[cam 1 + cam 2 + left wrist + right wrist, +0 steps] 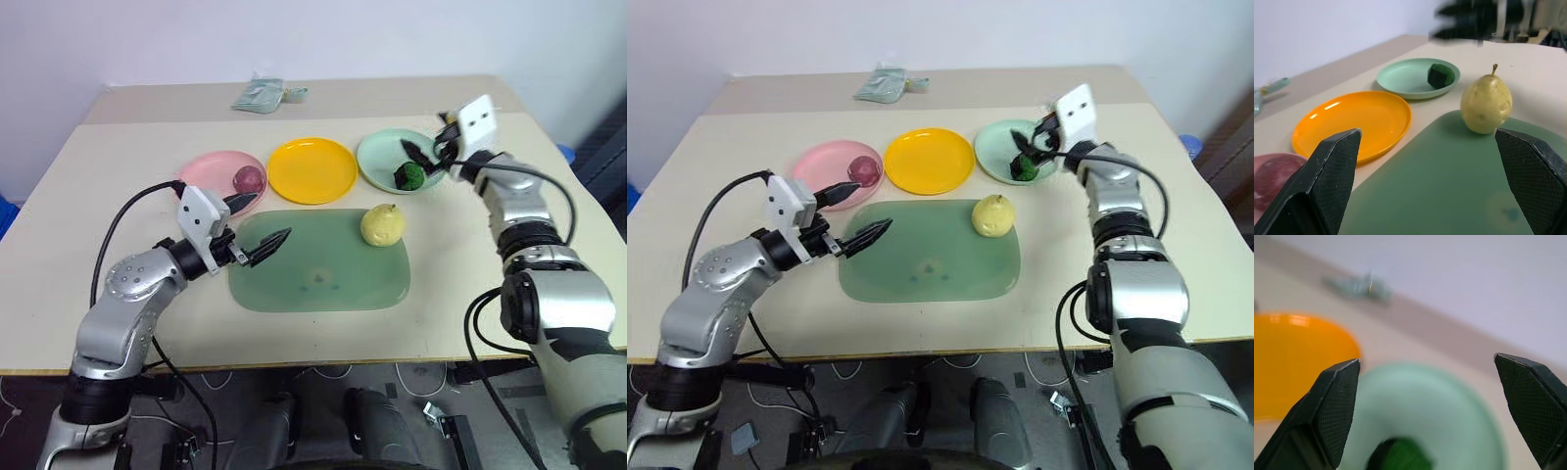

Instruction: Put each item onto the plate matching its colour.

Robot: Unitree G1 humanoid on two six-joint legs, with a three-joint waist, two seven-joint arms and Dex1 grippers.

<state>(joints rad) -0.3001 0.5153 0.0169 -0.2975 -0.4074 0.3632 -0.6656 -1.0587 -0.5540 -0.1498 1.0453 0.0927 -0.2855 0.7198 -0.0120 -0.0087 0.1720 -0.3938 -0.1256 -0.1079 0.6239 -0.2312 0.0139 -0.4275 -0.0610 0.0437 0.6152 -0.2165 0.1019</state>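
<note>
Two of the three jobs look settled: the purplish-red fruit (pixel 249 178) sits on the pink plate (pixel 208 168), and the bumpy dark green lump (pixel 409 175) lies on the mint green plate (pixel 382 155), near its front rim. What remains, as I judge it, is the yellow pear (pixel 382 225), which stands upright, stem up, on the far right corner of the dull green board (pixel 318 284), just in front of the empty yellow plate (pixel 312 169) and a little to its right. The left gripper (pixel 250 227) hangs with its jaws spread wide and holding nothing over the near left edge of the board, pointing across it toward the pear, with bare board between them. The right gripper (pixel 428 152) is also wide open and empty, hovering over the mint plate just above the green lump, so it is about as near the pear as the left one but faces away toward the back of the table. The pear's tall axis is vertical, so a level side-on pinch at its belly seems apt. The path from pear to yellow plate is short and unobstructed; the mint plate's rim is close on the right, and the pale green packet (pixel 260 94) lies well apart at the back.
</note>
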